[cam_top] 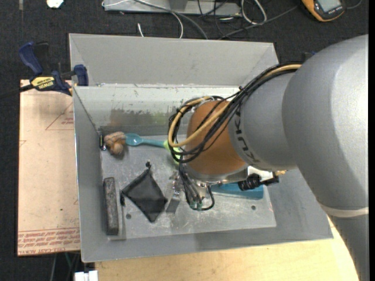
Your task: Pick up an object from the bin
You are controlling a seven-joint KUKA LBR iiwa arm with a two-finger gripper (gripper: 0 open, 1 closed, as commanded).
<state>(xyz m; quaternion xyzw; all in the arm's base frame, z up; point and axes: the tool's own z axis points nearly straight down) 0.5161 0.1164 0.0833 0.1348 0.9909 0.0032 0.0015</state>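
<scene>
Dark carpet [35, 34] with loose cables [205, 4] surrounds the grey metal bin [176, 63]. On the grey shell of the arm [304, 116], part of a black word reads "KU". Its jaws hang low near the bin's front middle, just right of a crumpled black cloth [143, 195] and left of a flat blue piece [243, 191]; released or clenched, I cannot tell. A grey bar [110, 206] lies by the left wall, a turquoise spoon [143, 140] at the back.
</scene>
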